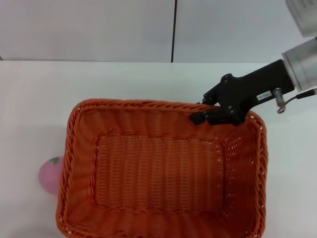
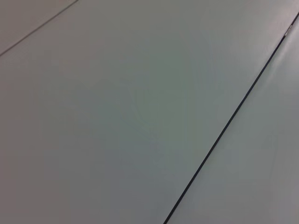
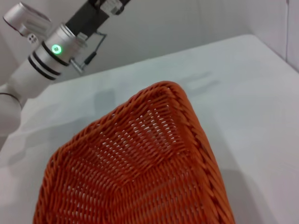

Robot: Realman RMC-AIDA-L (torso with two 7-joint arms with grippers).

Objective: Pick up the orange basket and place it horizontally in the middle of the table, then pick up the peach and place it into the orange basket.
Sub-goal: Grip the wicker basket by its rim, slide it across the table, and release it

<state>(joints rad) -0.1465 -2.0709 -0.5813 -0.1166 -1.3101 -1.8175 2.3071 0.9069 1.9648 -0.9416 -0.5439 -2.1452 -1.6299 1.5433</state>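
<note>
The orange basket (image 1: 163,173) fills the near middle of the head view, open side up, with its long side running left to right. My right gripper (image 1: 207,116) reaches in from the right and is shut on the basket's far rim near the far right corner. The right wrist view shows the basket's woven inside, with a shadow on the table (image 3: 243,93) beside it. The pink peach (image 1: 50,174) lies on the table (image 1: 39,99) just left of the basket, partly hidden by its rim. My left arm (image 3: 51,53) shows far off in the right wrist view.
A white wall with a dark vertical seam (image 1: 174,29) stands behind the table. The left wrist view shows only a pale surface with a dark seam (image 2: 224,126).
</note>
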